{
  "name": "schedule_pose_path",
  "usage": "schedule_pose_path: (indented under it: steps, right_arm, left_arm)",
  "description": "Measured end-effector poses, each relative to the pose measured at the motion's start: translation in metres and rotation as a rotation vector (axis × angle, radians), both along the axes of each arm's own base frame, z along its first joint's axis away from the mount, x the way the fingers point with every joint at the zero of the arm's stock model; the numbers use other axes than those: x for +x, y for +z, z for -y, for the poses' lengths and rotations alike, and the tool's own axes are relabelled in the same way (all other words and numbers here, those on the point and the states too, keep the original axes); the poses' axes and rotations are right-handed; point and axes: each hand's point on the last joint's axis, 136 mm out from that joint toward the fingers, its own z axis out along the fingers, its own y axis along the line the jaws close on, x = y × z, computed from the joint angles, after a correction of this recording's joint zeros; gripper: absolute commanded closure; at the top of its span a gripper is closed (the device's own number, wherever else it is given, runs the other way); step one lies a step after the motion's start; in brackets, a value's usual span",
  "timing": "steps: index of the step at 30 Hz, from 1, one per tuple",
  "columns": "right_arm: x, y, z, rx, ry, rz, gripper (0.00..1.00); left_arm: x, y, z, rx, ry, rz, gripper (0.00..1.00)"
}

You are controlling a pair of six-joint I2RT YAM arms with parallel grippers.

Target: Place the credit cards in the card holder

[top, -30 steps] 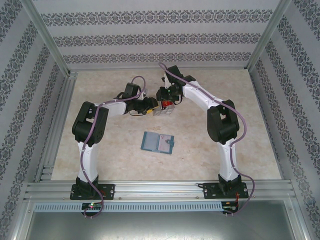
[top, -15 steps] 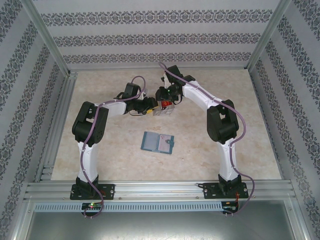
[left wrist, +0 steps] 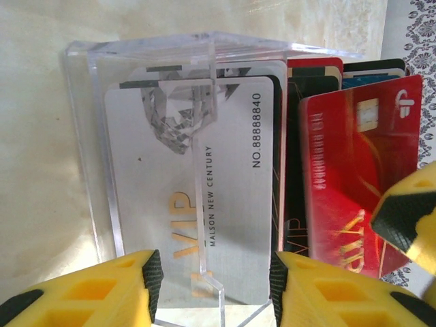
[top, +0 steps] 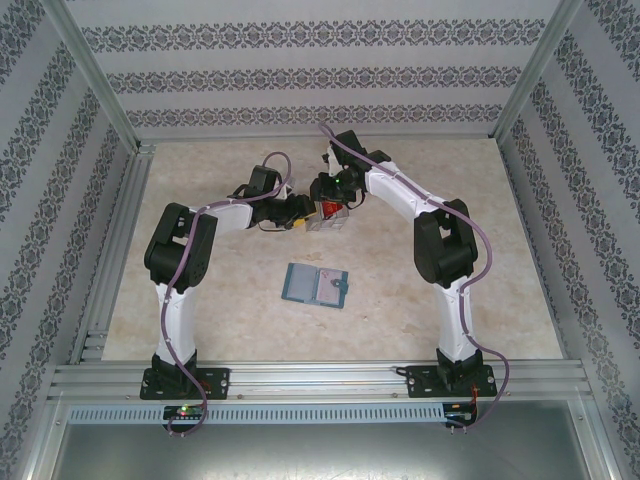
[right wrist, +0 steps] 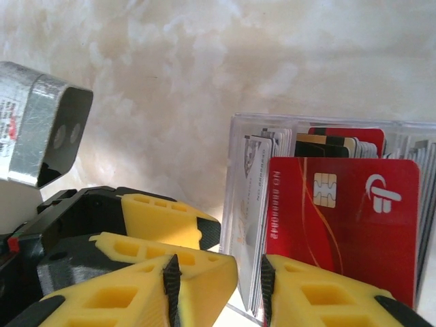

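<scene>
Several credit cards stand in a clear plastic stand (left wrist: pixel 95 136) at mid-table (top: pixel 325 220): a silver VIP card (left wrist: pixel 197 197), black ones, and a red card (left wrist: pixel 354 177) leaning outward. My left gripper (left wrist: pixel 218 286) is part open around the stand's end, both pads against its sides. My right gripper (right wrist: pixel 218 286) is open and straddles the stand's corner and the silver cards' edges. A gap shows beside its left pad, and the red card (right wrist: pixel 347 218) rises behind its right finger. The teal card holder (top: pixel 315 286) lies open on the table, nearer the bases, with a pinkish card in its right half.
The two arms meet over the stand (right wrist: pixel 235 204), fingers close together; one left-gripper finger (right wrist: pixel 160 214) sits just beyond my right one. Patterned walls and metal rails (top: pixel 110 250) enclose the marble-look table (top: pixel 480 290).
Both arms stay almost still at the stand; the wallet has not moved.
</scene>
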Motion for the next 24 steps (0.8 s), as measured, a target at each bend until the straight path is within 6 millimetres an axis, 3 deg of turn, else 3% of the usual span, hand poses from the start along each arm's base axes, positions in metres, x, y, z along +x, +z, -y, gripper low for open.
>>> schedule_pose_path:
  steps: [18,24]
  right_arm:
    - [-0.003,0.004,-0.008,0.025,0.022,0.003,0.60]
    - [-0.003,0.024,0.007,-0.031,-0.011,0.055,0.60]
  left_arm:
    - [0.016,-0.008,-0.007,0.125,0.024,-0.014,0.53]
    - [0.012,-0.009,-0.002,0.125,0.011,-0.017,0.53]
